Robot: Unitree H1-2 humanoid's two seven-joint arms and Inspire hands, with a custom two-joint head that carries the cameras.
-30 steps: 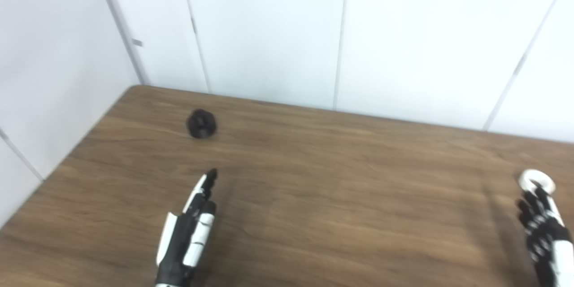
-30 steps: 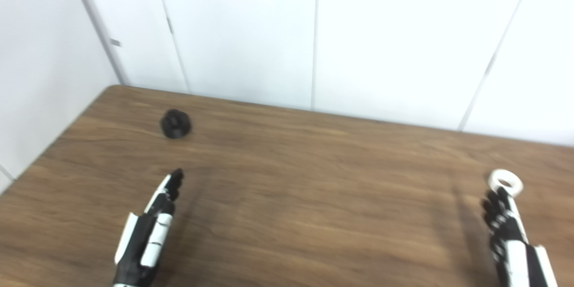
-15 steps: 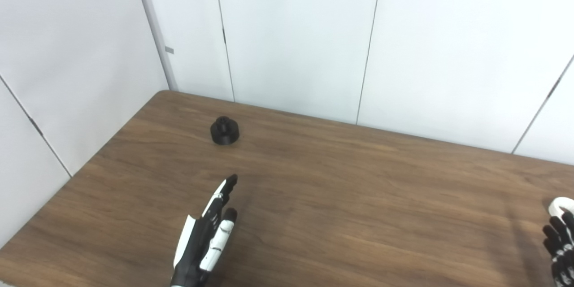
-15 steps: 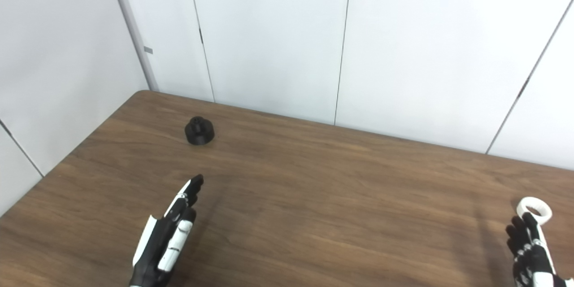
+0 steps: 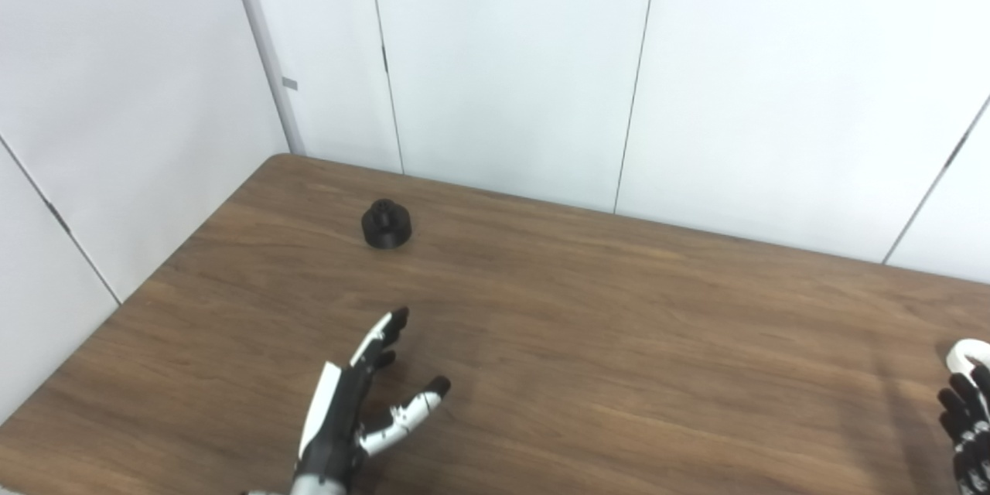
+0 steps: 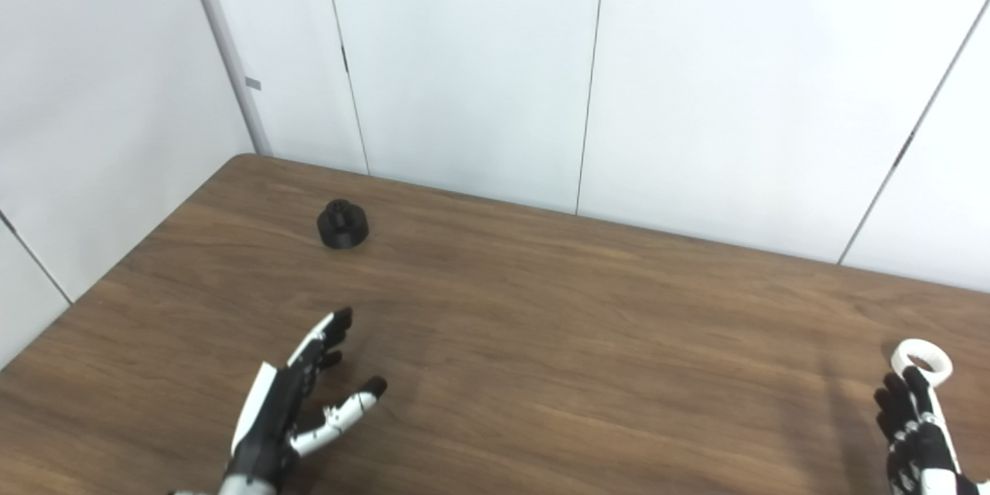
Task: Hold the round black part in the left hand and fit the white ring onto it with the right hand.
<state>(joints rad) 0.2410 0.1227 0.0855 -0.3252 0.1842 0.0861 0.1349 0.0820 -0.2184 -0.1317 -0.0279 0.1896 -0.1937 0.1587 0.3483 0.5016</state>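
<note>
The round black part stands on the wooden table near its far left corner. My left hand hovers well in front of it, open, thumb spread to the right, holding nothing. The white ring lies flat at the table's right side. My right hand is just in front of the ring at the bottom right corner, fingers stretched toward it and apart, touching nothing that I can make out. The left eye view cuts off most of this hand and the ring.
White wall panels close the table in at the back and along the left side. The table's left edge runs diagonally toward the near left corner. Bare wood lies between the two hands.
The camera swung between one second ago and half a second ago, shifting the whole picture. Since then my left hand's thumb has spread out to the right. The right hand has hardly moved.
</note>
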